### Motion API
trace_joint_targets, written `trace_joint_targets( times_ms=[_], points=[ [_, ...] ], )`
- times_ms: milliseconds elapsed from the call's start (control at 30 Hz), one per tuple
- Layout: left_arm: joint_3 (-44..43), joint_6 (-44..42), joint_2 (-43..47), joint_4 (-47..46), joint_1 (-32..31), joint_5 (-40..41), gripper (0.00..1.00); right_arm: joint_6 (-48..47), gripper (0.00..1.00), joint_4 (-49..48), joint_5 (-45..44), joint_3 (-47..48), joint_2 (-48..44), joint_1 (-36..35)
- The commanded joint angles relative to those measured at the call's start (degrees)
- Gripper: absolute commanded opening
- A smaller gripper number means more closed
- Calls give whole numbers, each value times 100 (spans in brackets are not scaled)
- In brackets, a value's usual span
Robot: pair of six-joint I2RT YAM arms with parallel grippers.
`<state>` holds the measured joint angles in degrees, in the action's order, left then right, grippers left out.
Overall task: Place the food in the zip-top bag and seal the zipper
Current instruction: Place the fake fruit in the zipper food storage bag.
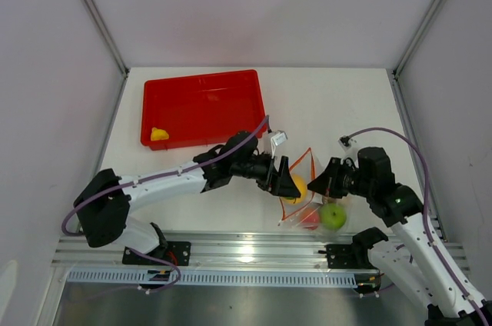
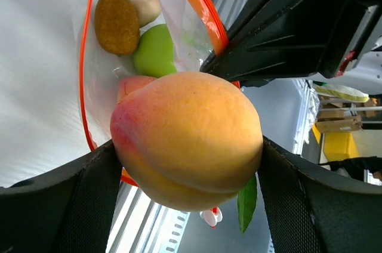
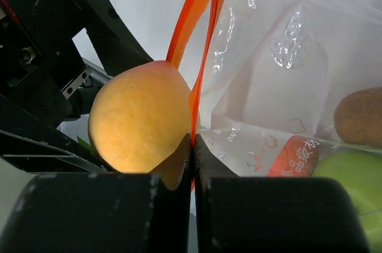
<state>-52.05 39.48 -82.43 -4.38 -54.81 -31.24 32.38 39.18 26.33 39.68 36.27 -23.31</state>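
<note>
While the green apple, red-pink fruit and brownish piece lay inside the zip-top bag near the table's front edge, the peach was gripped at the bag's mouth between the widely spread jaws of the left gripper, its arm stretched low from the left. Touching the peach, the zipper was pinched in the fully closed right gripper. Farther back, the yellow piece was seen in the red tray's near left corner.
</note>
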Motion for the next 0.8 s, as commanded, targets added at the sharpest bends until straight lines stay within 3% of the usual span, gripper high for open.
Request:
trace_joint_targets(
  times_ms=[0, 333, 500, 533, 667, 733, 767],
  points=[
    [-454, -344, -168, 710, -100, 803, 6, 84, 0, -165, 549, 338, -112, -60],
    [-595, -459, -238, 1036, -206, 1059, 8, 31, 0, -7, 487, 901, -24, -60],
    [-710, -468, -212, 1124, -259, 1085, 17, 14, 0, -60, 505, 927, 38, -51],
    [-753, -468, -194, 1124, -267, 1068, 21, 14, 0, -42, 505, 927, 64, -59],
    [-938, -529, -168, 1203, -302, 980, 56, 40, 0, -165, 496, 796, 20, -60],
    [-965, -565, -98, 1282, -320, 1067, 63, 23, 0, -130, 496, 804, 38, -59],
    [-947, -573, -45, 1282, -320, 1094, 76, 5, 0, -104, 488, 813, 38, -60]
  ],
)
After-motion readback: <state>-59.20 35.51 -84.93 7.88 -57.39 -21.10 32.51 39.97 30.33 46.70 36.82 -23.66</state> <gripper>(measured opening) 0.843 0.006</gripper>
